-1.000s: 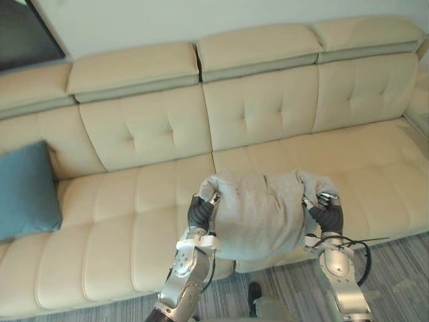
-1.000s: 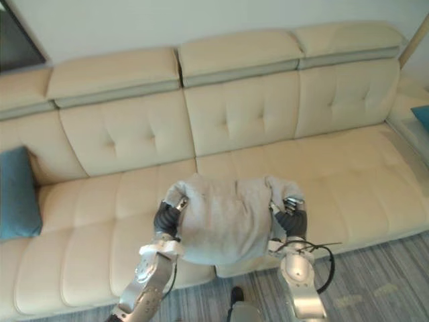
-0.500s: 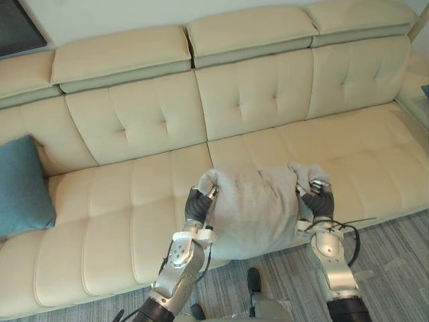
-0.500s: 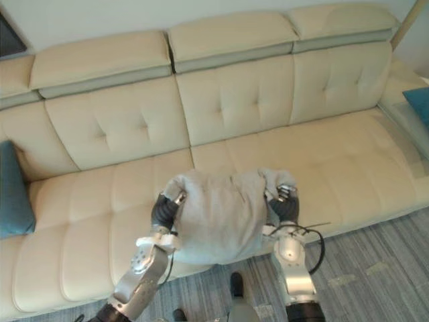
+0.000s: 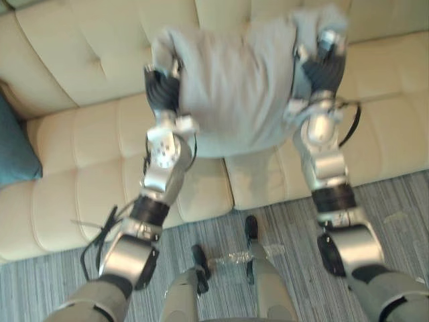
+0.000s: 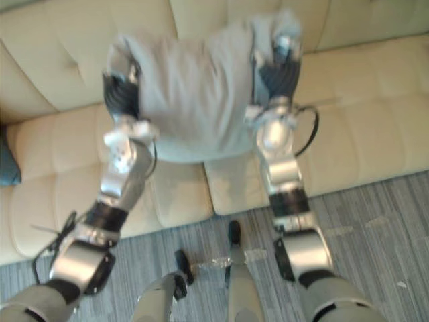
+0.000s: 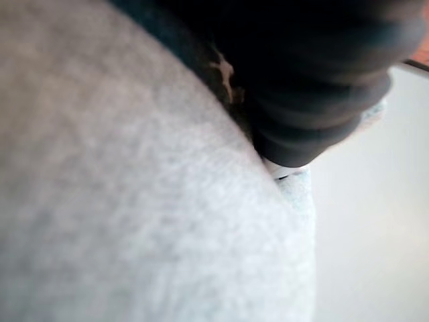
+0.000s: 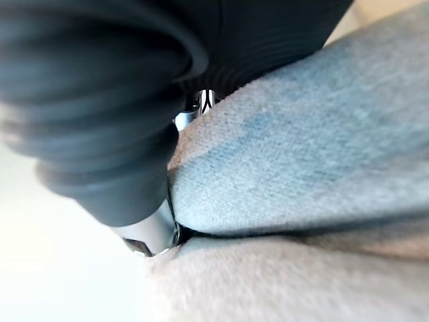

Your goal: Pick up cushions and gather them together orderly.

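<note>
Carpet (image 5: 415, 221): lying nearest, in front of the seat.
Left hand (image 5: 163, 90), right hand (image 5: 323, 67): each clamping one side of the grey cushion (image 5: 238, 80), fingers curling into its cloth.
Grey cushion: hanging between them, raised over the cream sofa (image 5: 80, 154).
Teal cushion (image 5: 13, 151): resting at the sofa's far left.
</note>
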Robot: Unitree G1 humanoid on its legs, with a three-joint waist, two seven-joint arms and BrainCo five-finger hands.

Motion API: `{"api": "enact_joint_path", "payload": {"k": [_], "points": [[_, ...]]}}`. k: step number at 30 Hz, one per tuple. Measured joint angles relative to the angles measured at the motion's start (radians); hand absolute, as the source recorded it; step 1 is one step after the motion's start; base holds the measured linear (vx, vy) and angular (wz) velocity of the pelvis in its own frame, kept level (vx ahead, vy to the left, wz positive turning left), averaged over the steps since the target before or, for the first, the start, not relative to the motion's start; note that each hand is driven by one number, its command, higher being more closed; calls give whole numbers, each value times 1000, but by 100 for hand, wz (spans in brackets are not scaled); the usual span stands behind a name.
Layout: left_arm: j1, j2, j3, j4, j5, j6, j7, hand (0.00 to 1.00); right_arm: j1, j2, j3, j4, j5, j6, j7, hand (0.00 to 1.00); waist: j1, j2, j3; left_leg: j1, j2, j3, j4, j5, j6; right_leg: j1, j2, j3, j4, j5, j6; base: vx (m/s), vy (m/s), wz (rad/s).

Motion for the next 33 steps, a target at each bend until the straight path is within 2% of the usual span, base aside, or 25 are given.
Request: {"api": "enact_joint_path", "payload": {"k": [1, 3, 6, 9, 10, 11, 17, 22, 24, 26, 29, 31, 33], "points": [[-23, 2, 9, 17, 0, 0, 2, 100, -27, -2, 0, 16, 0, -1, -3, 100, 0, 0, 3, -10, 0, -1, 1, 2, 0, -9, -1, 0, 0, 3, 1, -37, 0, 12], [-163, 13, 52, 119, 10, -1, 6, 100, -170, -26, -1, 88, 0, -14, -23, 100, 0, 3, 54, -44, 0, -18, 2, 13, 0, -34, -2, -1, 0, 19, 6, -52, 6, 18], [-249, 42, 65, 181, 39, 0, 11, 100, -255, -43, -10, 129, 1, -30, -34, 100, 0, 6, 59, -105, -4, -34, 1, 29, 2, -88, -7, -4, -2, 33, 12, -44, 18, 25], [-369, 61, 83, 223, 58, 0, 24, 100, -367, -74, -26, 166, 9, -46, -57, 100, 12, 23, 110, -172, -14, -56, -2, 51, 5, -142, -19, -17, -1, 42, 12, -48, 29, 32], [-377, 67, 85, 223, 58, 1, 24, 100, -372, -74, -29, 166, 13, -49, -61, 0, 16, 24, 112, -188, -17, -57, -3, 54, 6, -156, -21, -18, -1, 42, 12, -31, 23, 16], [-383, 68, 94, 223, 57, 1, 24, 0, -373, -74, -30, 170, 33, -49, -64, 0, 24, 26, 113, -211, -21, -57, -7, 59, 5, -179, -26, -18, -1, 42, 12, -29, 25, 13], [-374, 34, 145, 226, 54, 1, 23, 0, -371, -73, -61, 202, 34, -47, -89, 0, 40, 37, 126, -237, -25, -55, -21, 65, 6, -217, -30, -19, 13, 41, 11, -11, 13, 4], [-316, 12, 171, 161, 33, -6, 15, 0, -307, -76, -135, 115, 44, -48, -108, 0, 46, 37, 126, -223, -19, -41, -38, 71, 2, -245, -28, -16, 77, 40, 11, -2, 12, -4], [-279, 12, 181, 144, 32, -6, 0, 0, -275, -91, -146, 84, 51, -49, -105, 0, 44, 37, 126, -216, -18, -37, -38, 71, 2, -245, -27, -16, 88, 39, 11, 10, 16, -3], [-221, 20, 197, 114, 25, -6, -20, 0, -218, -141, -158, 32, 57, -52, -93, 0, 45, 37, 126, -209, -15, -35, -38, 71, 2, -245, -27, -17, 105, 39, 11, 0, 0, 0], [-135, 59, 229, 107, 12, -3, -54, 0, -89, -225, -213, -53, 124, -73, -48, 0, 43, 36, 126, -194, -8, -27, -39, 71, 2, -243, -22, -10, 141, 17, 9, 5, 3, 4], [-58, 135, 279, 100, -6, 3, -88, 0, 9, -292, -223, -76, 172, -81, 5, 0, 42, 34, 125, -180, 6, -15, -36, 70, 2, -242, -11, -3, 162, 11, 10, 19, -34, -11], [-22, 169, 315, 97, -22, 10, -113, 0, 62, -319, -240, -76, 206, -82, 40, 0, 42, 33, 124, -169, 13, -8, -34, 69, 1, -237, -6, 1, 169, 6, 17, 21, -56, -13]]}}
